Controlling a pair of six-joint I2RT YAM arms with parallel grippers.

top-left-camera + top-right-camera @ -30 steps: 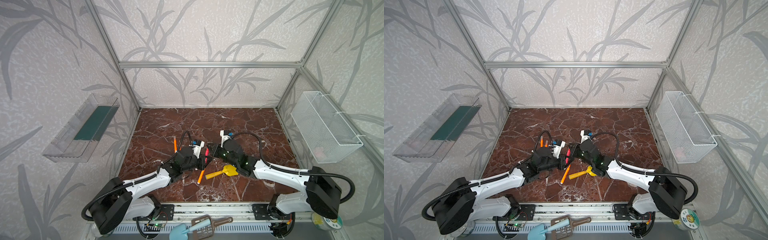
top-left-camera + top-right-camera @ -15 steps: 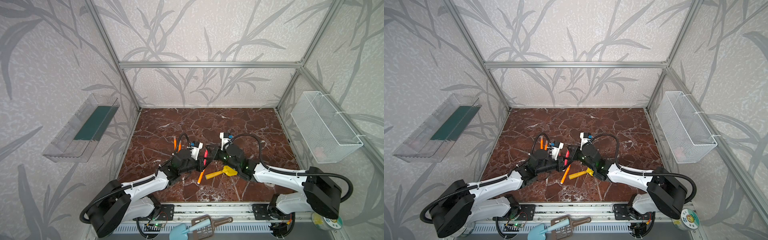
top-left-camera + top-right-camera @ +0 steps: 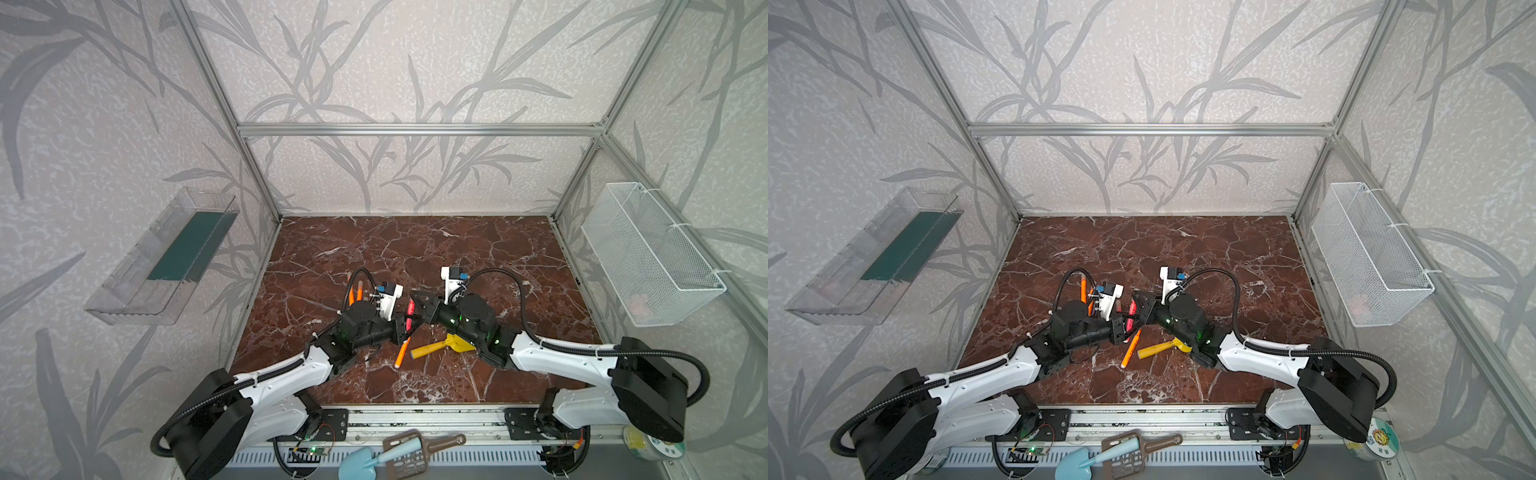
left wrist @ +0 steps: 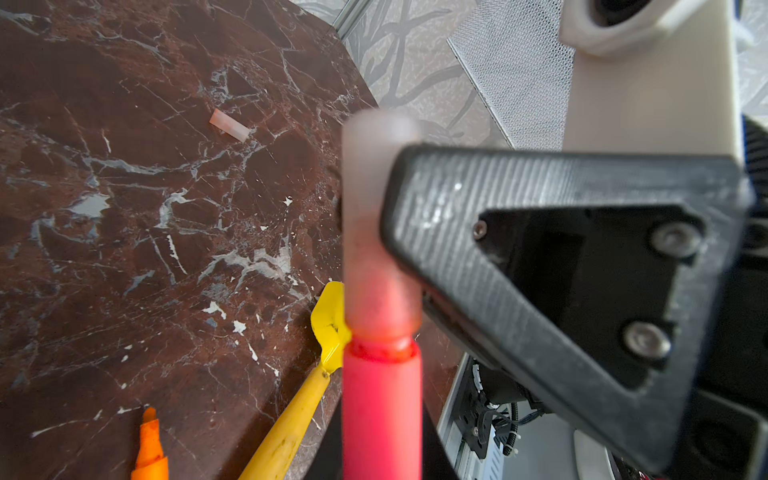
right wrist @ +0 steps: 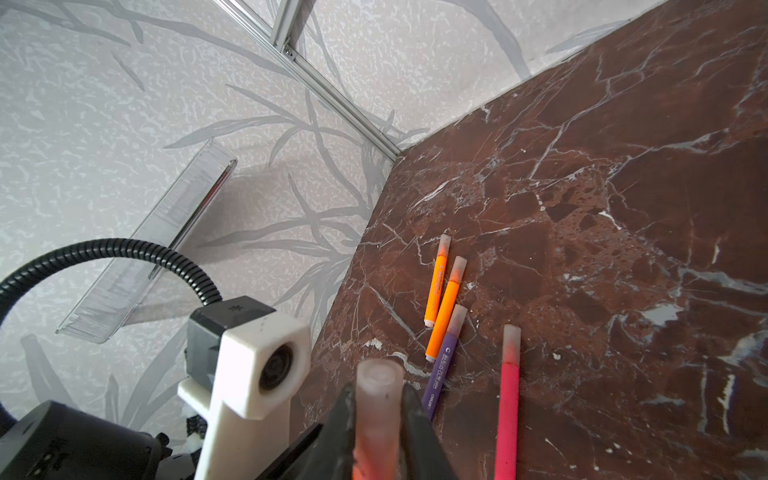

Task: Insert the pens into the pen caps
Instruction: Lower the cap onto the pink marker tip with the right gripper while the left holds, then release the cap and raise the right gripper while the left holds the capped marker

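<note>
While our left gripper [image 3: 402,326] holds the pinkish-red pen [image 4: 381,415] with its jaws shut on the barrel, our right gripper [image 5: 377,409] has its jaws opening around the pen cap [image 5: 379,376], which sits over the pen's tip. Pen and cap hang above the table [image 3: 415,249], just behind the handle end of the yellow toy shovel [image 3: 440,347]. The long axis is nearer level than upright, with the cap end uppermost.

We judge the cap seated or nearly so. The coming move therefore runs along that axis: the right jaws, already parting, back off. The far table beyond the shovel is open for that.

An uncapped orange pen [image 3: 402,352] lies just beside the shovel's handle, nearer our left arm. A loose cap [image 4: 230,124] lies beyond the shovel's blade. Four capped pens [image 5: 446,307] lie well beyond the shovel.
</note>
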